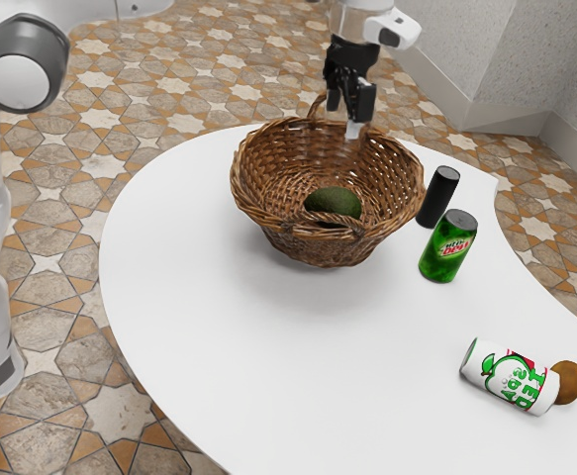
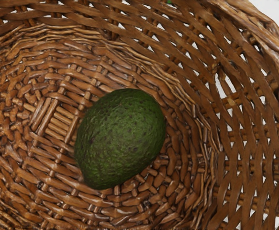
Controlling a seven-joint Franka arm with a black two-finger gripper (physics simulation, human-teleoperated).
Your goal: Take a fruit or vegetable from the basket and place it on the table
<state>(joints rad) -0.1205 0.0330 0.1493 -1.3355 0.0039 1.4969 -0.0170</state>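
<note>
The gripper (image 1: 345, 119) hangs over the far part of the wicker basket (image 1: 268, 188), its fingers apart with nothing between them. Inside the basket, a dark green avocado (image 1: 334, 203) lies low, toward the side nearest the exterior camera and well below the fingertips. From the hand's camera, the avocado (image 2: 121, 139) rests tilted on the woven bottom of the basket (image 2: 244, 110), with bare wicker around it.
Beside the basket, toward the exterior view's right, stand a black cylinder (image 1: 437, 197) and a green soda can (image 1: 448, 246). A white can (image 1: 511, 376) lies on its side against a brown round fruit (image 1: 568, 382) on the white table (image 1: 298, 366).
</note>
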